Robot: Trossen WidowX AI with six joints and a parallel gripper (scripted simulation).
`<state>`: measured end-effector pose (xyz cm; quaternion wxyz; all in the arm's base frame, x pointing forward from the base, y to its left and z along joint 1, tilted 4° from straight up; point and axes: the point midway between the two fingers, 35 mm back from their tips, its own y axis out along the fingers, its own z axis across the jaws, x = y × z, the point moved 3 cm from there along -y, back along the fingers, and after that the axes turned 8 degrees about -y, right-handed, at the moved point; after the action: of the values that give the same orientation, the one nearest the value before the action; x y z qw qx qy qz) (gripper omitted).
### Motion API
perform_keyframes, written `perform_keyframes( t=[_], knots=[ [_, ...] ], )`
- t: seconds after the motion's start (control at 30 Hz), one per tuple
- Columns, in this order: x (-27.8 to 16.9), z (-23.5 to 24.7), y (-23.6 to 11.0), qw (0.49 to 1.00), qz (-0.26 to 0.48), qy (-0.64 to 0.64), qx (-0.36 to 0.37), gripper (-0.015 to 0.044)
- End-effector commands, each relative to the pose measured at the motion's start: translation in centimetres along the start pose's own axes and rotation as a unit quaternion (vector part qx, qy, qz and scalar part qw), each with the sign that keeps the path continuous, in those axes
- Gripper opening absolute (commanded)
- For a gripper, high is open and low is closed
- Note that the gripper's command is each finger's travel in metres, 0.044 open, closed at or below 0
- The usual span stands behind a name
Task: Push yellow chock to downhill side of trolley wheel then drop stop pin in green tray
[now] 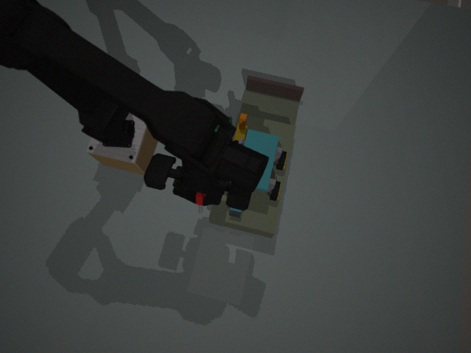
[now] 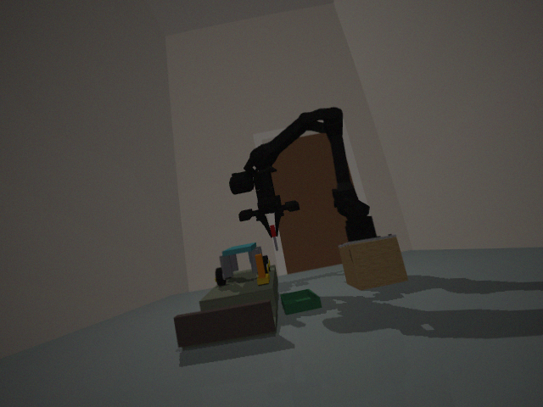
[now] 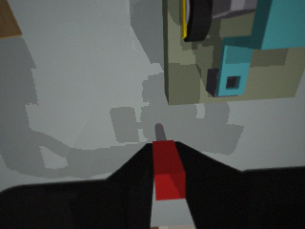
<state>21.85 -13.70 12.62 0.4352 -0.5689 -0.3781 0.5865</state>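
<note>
Colour record: trolley, ramp and fittings

Black gripper [image 3: 168, 157] grips the pin [image 3: 168, 173], red head and grey shaft. Trolley [image 1: 261, 145] cyan-topped, black wheels; ramp [image 1: 262, 218] olive with dark brown end board [image 2: 226, 323]. Chock [image 2: 261, 267] yellow with orange handle; tray [image 2: 300, 301] green; pedestal [image 2: 372, 263] tan.

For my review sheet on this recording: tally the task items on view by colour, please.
Red: 1, the stop pin gripped in the jaws
Yellow: 1, the chock by a trolley wheel
Teal: 1, the trolley
Green: 1, the tray
Olive: 1, the ramp
Total: 5
</note>
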Motion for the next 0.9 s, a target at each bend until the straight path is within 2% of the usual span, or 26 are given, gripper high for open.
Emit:
perform_keyframes(
  t=[0.0,0.23,0.87],
  knots=[
    [0.0,1.4,-0.1,1.000,0.002,-0.002,-0.002,0.0000],
    [0.5,1.5,-0.2,1.000,0.002,-0.002,-0.002,0.0000],
    [7.3,0.1,-1.2,1.000,-0.001,-0.002,-0.002,0.0000]
  ],
)
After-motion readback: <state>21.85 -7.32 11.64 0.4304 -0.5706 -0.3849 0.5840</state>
